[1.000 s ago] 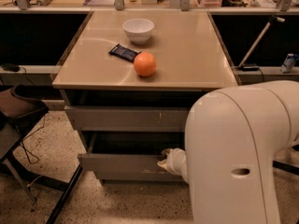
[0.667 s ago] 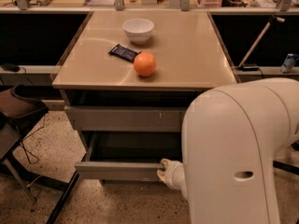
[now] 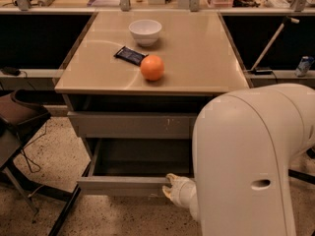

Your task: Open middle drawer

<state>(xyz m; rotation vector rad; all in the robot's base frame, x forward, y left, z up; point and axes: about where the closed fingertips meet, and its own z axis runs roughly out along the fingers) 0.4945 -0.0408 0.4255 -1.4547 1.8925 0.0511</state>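
The middle drawer (image 3: 123, 186) is a wide shallow grey drawer with a plain front. It stands pulled well out from the cabinet, and its bare grey inside (image 3: 142, 162) shows. My gripper (image 3: 170, 185) is at the right part of the drawer's front, at its top edge. My big white arm (image 3: 246, 161) covers the drawer's right end. Above the open drawer is the taller grey front with white scratch marks (image 3: 133, 124), which is closed.
On the tan cabinet top (image 3: 197, 58) are an orange (image 3: 152, 67), a white bowl (image 3: 145, 31) and a dark packet (image 3: 130, 55). A dark chair (image 3: 19, 113) and its legs stand at the left on the speckled floor. A cluttered counter runs along the back.
The middle drawer has slid further out toward the camera, showing more of its inside. My gripper has moved toward the camera with the drawer front.
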